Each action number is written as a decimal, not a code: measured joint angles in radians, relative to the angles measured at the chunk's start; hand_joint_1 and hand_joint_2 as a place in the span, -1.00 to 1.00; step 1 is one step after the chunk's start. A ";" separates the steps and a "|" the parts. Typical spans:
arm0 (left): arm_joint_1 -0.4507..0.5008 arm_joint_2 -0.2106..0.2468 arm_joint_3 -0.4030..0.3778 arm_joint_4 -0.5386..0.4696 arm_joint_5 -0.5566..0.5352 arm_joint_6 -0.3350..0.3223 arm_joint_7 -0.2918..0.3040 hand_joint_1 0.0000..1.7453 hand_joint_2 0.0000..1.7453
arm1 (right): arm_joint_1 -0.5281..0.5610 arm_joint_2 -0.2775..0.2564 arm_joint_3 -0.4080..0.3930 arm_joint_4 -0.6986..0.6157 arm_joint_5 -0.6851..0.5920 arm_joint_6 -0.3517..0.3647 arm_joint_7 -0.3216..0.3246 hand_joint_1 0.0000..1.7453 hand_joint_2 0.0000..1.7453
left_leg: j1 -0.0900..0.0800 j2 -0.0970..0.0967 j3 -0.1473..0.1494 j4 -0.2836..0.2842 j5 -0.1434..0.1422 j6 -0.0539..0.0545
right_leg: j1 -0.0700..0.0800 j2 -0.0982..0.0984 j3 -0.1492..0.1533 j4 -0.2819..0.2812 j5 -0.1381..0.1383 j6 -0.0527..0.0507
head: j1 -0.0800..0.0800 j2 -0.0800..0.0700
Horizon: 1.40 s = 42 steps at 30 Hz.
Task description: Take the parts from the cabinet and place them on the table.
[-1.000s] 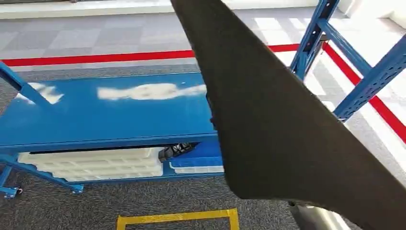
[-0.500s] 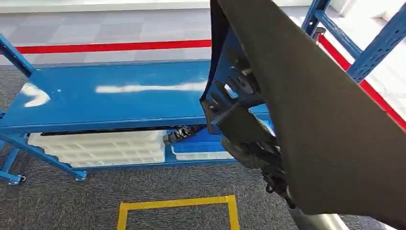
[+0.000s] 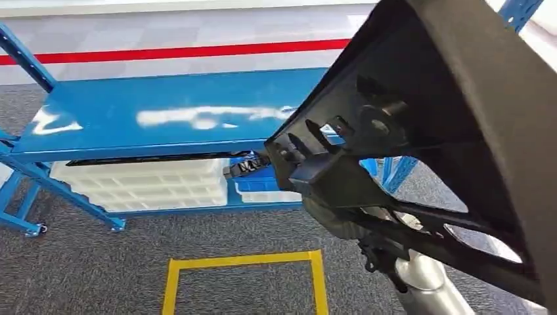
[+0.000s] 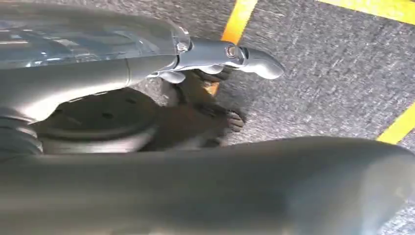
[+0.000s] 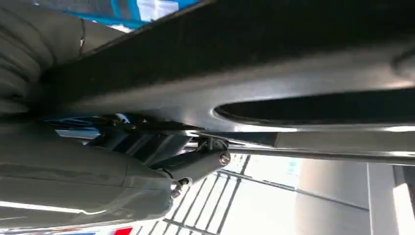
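A big black panel [image 3: 460,98], a moulded part with ribs, cut-outs and clip mounts on its inner face, is filling the right of the head view, tilted and hanging in the air in front of the blue table [image 3: 164,111], its near corner overlapping the table's front edge. The table's glossy top is lying just ahead and to the left, with white trays [image 3: 144,187] and a blue tray [image 3: 272,185] stacked on the shelf beneath, and a yellow tape square [image 3: 243,262] marking the grey carpet in front. The right hand [image 3: 378,252] is gripping the panel from below along a thin lower rail, the silver forearm rising under it; in the right wrist view the fingers [image 5: 195,164] are closing around that rail. The left hand [image 4: 215,63] is hanging over the carpet, fingers curled loosely and holding nothing.

The panel looks light for its size and fairly stiff, though a long thin moulding will likely flex and swing when carried from one edge. Its smooth outer skin looks slippery; the ribbed inner frame and the rail offer the surer hold, ideally nearer the middle for balance.
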 joint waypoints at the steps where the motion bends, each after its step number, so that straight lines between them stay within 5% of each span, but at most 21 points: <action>1: -0.001 0.000 0.000 0.000 0.000 0.001 0.000 -1.00 1.00 | 0.003 -0.002 0.000 0.000 -0.001 0.001 -0.005 1.00 1.00 | -0.001 0.000 0.008 -0.016 -0.012 0.002 | -0.002 -0.002 -0.003 -0.001 0.012 0.007 | 0.001 0.000; 4: 0.004 0.002 0.000 0.000 -0.002 0.005 0.002 -1.00 1.00 | 0.013 -0.011 0.000 0.000 0.000 0.002 -0.011 1.00 1.00 | -0.002 0.002 -0.012 -0.026 0.009 0.017 | -0.004 0.000 -0.015 -0.007 0.036 0.029 | 0.001 0.000; 6: 0.005 0.005 0.000 0.000 -0.005 0.007 0.002 -1.00 1.00 | 0.025 -0.023 -0.001 0.000 0.002 0.002 -0.016 1.00 1.00 | 0.000 0.011 -0.044 -0.023 0.033 0.033 | -0.006 0.008 -0.044 0.059 -0.068 0.024 | 0.002 0.000; 8: 0.006 0.005 0.000 0.000 -0.008 0.007 0.002 -1.00 1.00 | 0.035 -0.032 -0.004 0.000 0.002 0.000 -0.018 1.00 1.00 | -0.005 0.012 -0.078 -0.017 0.056 0.038 | -0.004 0.009 -0.076 0.200 -0.173 0.027 | 0.001 0.000; 9: 0.006 0.005 0.000 0.000 -0.012 0.005 0.002 -1.00 1.00 | 0.041 -0.037 -0.004 0.000 0.002 0.000 -0.018 1.00 1.00 | -0.008 0.013 -0.098 -0.012 0.068 0.040 | -0.004 0.010 -0.088 0.274 -0.196 0.029 | 0.002 0.000; 10: 0.006 0.005 0.000 0.000 -0.013 0.003 0.002 -1.00 1.00 | 0.047 -0.040 -0.005 0.000 0.002 -0.001 -0.018 1.00 1.00 | -0.010 0.014 -0.117 -0.005 0.077 0.040 | -0.004 0.010 -0.085 0.312 -0.182 0.031 | 0.002 0.000; 11: 0.006 0.006 0.000 0.000 -0.015 0.003 0.002 -1.00 1.00 | 0.053 -0.043 -0.005 0.000 0.003 -0.001 -0.019 1.00 1.00 | -0.011 0.016 -0.138 0.003 0.085 0.039 | -0.004 0.010 -0.058 0.304 -0.142 0.033 | 0.002 0.000; 13: 0.006 0.006 -0.001 0.000 -0.017 0.002 0.002 -1.00 1.00 | 0.055 -0.047 -0.005 0.000 0.003 -0.001 -0.019 1.00 1.00 | -0.013 0.017 -0.173 0.023 0.098 0.036 | -0.003 0.010 0.050 0.175 -0.080 0.030 | 0.002 0.000; 15: 0.006 0.006 -0.001 0.000 -0.022 0.000 0.002 -1.00 1.00 | 0.055 -0.050 -0.005 -0.003 0.003 0.000 -0.019 1.00 1.00 | -0.020 0.017 -0.194 0.045 0.104 0.031 | 0.003 0.009 0.168 -0.004 -0.115 0.020 | 0.002 0.000; 19: 0.009 0.007 -0.001 0.000 -0.025 -0.006 0.001 -1.00 1.00 | 0.061 -0.052 -0.006 -0.006 0.002 0.000 -0.021 1.00 1.00 | -0.018 0.015 -0.218 0.048 0.133 0.012 | -0.001 0.008 0.161 -0.032 -0.116 0.000 | 0.000 0.000; 21: 0.011 0.007 -0.002 0.000 -0.025 -0.006 0.003 -1.00 1.00 | 0.068 -0.053 -0.006 -0.008 0.001 0.000 -0.022 1.00 1.00 | -0.010 0.011 -0.234 0.090 0.053 -0.009 | -0.004 0.002 0.137 -0.032 -0.098 -0.017 | -0.001 0.000; 23: 0.011 0.007 -0.002 0.000 -0.025 -0.006 0.004 -1.00 1.00 | 0.076 -0.055 -0.006 -0.008 -0.005 0.006 -0.026 1.00 1.00 | 0.001 0.011 -0.268 0.233 -0.055 -0.022 | -0.003 0.001 0.110 -0.031 -0.077 -0.017 | -0.001 0.000; 24: 0.011 0.007 -0.002 0.000 -0.026 -0.006 0.004 -1.00 1.00 | 0.079 -0.056 -0.006 -0.008 -0.007 0.008 -0.027 1.00 1.00 | 0.005 0.011 -0.283 0.307 -0.084 -0.026 | -0.004 0.000 0.095 -0.030 -0.066 -0.016 | -0.001 0.000; 26: 0.012 0.007 -0.002 0.000 -0.027 -0.006 0.005 -1.00 1.00 | 0.086 -0.058 -0.006 -0.008 -0.017 0.015 -0.027 1.00 1.00 | 0.011 0.011 -0.258 0.331 -0.054 -0.030 | -0.004 -0.002 0.066 -0.026 -0.049 -0.012 | -0.001 0.000; 29: 0.010 0.008 -0.003 0.000 -0.033 -0.006 0.005 -1.00 1.00 | 0.087 -0.066 -0.005 -0.008 -0.046 0.047 -0.028 1.00 1.00 | 0.013 0.008 -0.086 0.084 0.039 -0.020 | -0.005 0.000 0.044 -0.023 -0.029 -0.003 | -0.001 0.000; 31: 0.009 0.009 -0.003 0.000 -0.034 -0.008 0.005 -1.00 1.00 | 0.085 -0.072 -0.005 -0.008 -0.055 0.055 -0.029 1.00 1.00 | 0.006 0.001 -0.035 -0.008 0.023 -0.007 | -0.002 -0.001 0.036 -0.022 -0.013 0.012 | 0.000 0.000; 34: 0.012 0.009 -0.004 0.000 -0.034 -0.011 0.002 -1.00 1.00 | 0.079 -0.080 -0.003 -0.008 -0.061 0.063 -0.029 1.00 1.00 | -0.002 0.001 -0.050 -0.011 0.043 0.009 | -0.008 0.000 0.029 -0.034 0.015 0.033 | 0.000 0.000; 35: 0.009 0.008 -0.004 0.000 -0.033 -0.012 0.000 -1.00 1.00 | 0.079 -0.087 -0.003 -0.008 -0.063 0.064 -0.029 1.00 1.00 | 0.010 0.007 -0.047 -0.041 0.051 0.021 | -0.010 0.008 0.017 -0.025 -0.006 0.036 | 0.000 0.000; 39: 0.007 0.009 -0.005 0.000 -0.031 -0.019 -0.003 -1.00 1.00 | 0.070 -0.099 0.002 -0.006 -0.067 0.070 -0.028 1.00 1.00 | 0.001 0.010 -0.103 -0.021 0.077 0.038 | -0.004 0.011 -0.053 0.218 -0.191 0.032 | 0.004 0.000; 40: 0.007 0.009 -0.005 0.000 -0.030 -0.020 -0.004 -1.00 1.00 | 0.070 -0.102 0.003 -0.006 -0.068 0.071 -0.027 1.00 1.00 | -0.001 0.012 -0.117 -0.011 0.081 0.039 | -0.004 0.011 -0.058 0.274 -0.198 0.034 | 0.004 0.000; 42: 0.006 0.009 -0.005 0.000 -0.027 -0.021 -0.008 -1.00 1.00 | 0.067 -0.107 0.007 -0.005 -0.068 0.072 -0.025 1.00 1.00 | -0.001 0.013 -0.149 0.013 0.086 0.037 | -0.004 0.011 -0.003 0.239 -0.145 0.038 | 0.004 0.000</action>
